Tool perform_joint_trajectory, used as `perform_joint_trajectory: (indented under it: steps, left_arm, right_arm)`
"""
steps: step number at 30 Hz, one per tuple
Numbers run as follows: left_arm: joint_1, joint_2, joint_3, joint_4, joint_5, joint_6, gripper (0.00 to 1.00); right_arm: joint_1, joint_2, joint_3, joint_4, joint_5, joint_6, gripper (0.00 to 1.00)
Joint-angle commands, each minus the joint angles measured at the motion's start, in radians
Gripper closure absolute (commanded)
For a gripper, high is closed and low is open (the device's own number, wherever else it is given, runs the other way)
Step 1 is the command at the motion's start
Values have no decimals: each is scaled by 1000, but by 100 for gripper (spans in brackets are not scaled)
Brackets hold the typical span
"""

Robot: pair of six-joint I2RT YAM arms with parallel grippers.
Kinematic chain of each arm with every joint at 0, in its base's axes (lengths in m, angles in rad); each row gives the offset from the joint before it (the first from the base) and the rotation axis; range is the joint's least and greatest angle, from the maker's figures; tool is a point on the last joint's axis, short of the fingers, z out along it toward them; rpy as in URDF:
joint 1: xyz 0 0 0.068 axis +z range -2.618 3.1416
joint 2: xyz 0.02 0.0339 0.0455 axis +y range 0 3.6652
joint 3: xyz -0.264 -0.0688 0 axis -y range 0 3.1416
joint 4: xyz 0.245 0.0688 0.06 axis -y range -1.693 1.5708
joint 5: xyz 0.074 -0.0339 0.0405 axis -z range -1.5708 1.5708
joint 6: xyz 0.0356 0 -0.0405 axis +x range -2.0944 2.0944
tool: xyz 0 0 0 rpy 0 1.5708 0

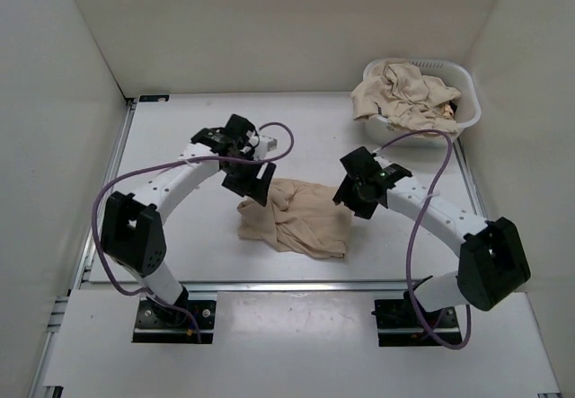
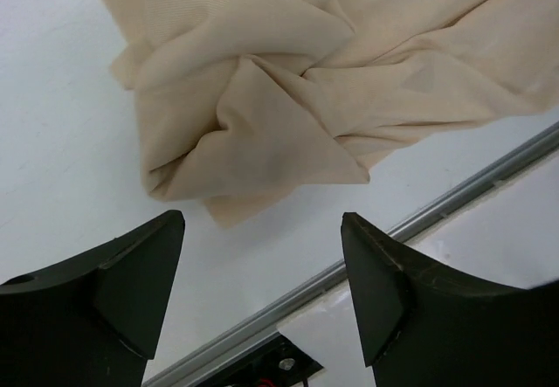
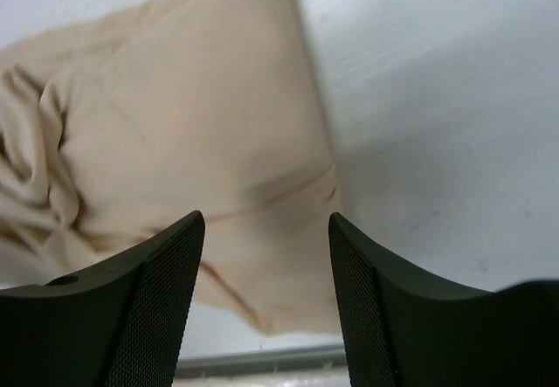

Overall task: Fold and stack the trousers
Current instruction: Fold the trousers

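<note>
One pair of trousers [image 1: 295,218] is lying crumpled mid-table [image 1: 180,146], between two grippers. One basket [image 1: 472,101], showing only from overhead, is holding more beige cloth [image 1: 400,92]. The left gripper [image 2: 262,221] is gaping empty just short of the trousers' bunched edge. The right gripper [image 3: 266,221] is hanging spread and empty over their flatter edge.

Top, left wrist and right wrist views: I can read no text, label, brand, number or sign on any surface in front of me.
</note>
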Motion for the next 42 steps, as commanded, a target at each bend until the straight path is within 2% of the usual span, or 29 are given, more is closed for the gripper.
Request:
perform_joint_trajectory:
  steps: [1, 7, 14, 15, 18, 19, 21, 22, 24, 29, 35, 37, 38, 39, 40, 42]
  left_arm:
    - [-68, 10, -51, 108, -115, 1, 16]
    - [-122, 113, -76, 220, -225, 1, 26]
    - [-122, 160, -45, 252, -206, 1, 28]
    - [-122, 169, -45, 252, -192, 1, 38]
    - [-142, 170, -59, 252, -170, 1, 77]
    - [-142, 156, -72, 252, -170, 1, 86]
    - [-142, 102, -108, 241, -179, 1, 86]
    - [-142, 79, -125, 241, -190, 1, 86]
    - [-142, 10, -169, 232, -202, 1, 86]
    - [-142, -108, -258, 166, -201, 1, 86]
    - [-142, -267, -482, 143, -166, 1, 86]
    - [-142, -315, -542, 143, -166, 1, 82]
    - [-142, -332, -603, 143, -166, 1, 79]
    - [-142, -349, -631, 143, -166, 1, 71]
    - [-142, -382, -655, 143, -166, 1, 42]
    - [-142, -410, -680, 143, -166, 1, 35]
  right_arm:
    - [-92, 50, 36, 63, 6, -68, 36]
    - [-142, 183, 4, 163, -73, -89, 36]
    - [-142, 252, -30, 207, -82, -39, 36]
    - [-151, 252, -30, 219, -82, -28, 36]
    - [-151, 261, -65, 232, -82, -3, 43]
    - [-160, 271, -65, 232, -82, -3, 51]
    - [-160, 283, -65, 221, -73, 15, 69]
    - [-160, 297, -65, 204, -73, 15, 83]
    - [-160, 310, -56, 193, -64, 27, 90]
    - [-169, 321, -47, 193, -54, 27, 100]
    - [-179, 383, 25, 155, -35, -26, 100]
    - [-179, 398, 60, 141, -34, -45, 100]
    - [-179, 410, 69, 132, -34, -58, 100]
    - [-179, 421, 79, 132, -34, -68, 100]
    - [-179, 421, 88, 132, -34, -83, 100]
    - [-179, 432, 115, 132, -45, -104, 96]
